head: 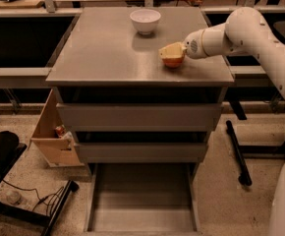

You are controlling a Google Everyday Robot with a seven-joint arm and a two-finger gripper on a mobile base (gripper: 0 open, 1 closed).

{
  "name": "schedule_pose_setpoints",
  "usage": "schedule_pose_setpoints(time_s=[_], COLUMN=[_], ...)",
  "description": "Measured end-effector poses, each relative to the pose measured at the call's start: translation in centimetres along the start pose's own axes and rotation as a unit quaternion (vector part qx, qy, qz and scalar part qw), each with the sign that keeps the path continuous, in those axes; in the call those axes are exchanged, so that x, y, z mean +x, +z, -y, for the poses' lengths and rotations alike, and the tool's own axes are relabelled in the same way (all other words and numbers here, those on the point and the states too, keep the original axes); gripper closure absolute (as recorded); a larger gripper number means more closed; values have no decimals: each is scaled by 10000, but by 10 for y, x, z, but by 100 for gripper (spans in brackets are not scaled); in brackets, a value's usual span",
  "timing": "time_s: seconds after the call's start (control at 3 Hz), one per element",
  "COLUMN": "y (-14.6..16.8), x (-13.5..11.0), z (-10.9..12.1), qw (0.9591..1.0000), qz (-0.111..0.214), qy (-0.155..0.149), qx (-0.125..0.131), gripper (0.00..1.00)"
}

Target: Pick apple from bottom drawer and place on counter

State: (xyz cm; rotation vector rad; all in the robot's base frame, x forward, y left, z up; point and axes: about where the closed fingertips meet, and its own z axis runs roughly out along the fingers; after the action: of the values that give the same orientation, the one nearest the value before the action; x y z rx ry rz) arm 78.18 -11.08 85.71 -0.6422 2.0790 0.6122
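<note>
The apple (172,61) is orange-red and sits low at the right side of the grey counter (108,53), between my gripper's pale fingers. My gripper (172,53) reaches in from the right on the white arm and is opening around the apple. The apple looks to be touching or just above the counter surface. The bottom drawer (141,200) is pulled open below the two grey drawer fronts and its tray holds nothing.
A white bowl (145,20) stands at the back of the counter. A wooden box (54,136) leans left of the cabinet. Cables and a dark stand (29,200) lie on the floor at left. A black leg (237,151) stands at right.
</note>
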Motion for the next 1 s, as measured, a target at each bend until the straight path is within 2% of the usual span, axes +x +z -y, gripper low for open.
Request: schedule_pose_setpoints(time_s=[1.0], y=[1], x=[0], z=[0], qw=[10000], qz=[8], qy=[10], qx=[-17], gripper=[4])
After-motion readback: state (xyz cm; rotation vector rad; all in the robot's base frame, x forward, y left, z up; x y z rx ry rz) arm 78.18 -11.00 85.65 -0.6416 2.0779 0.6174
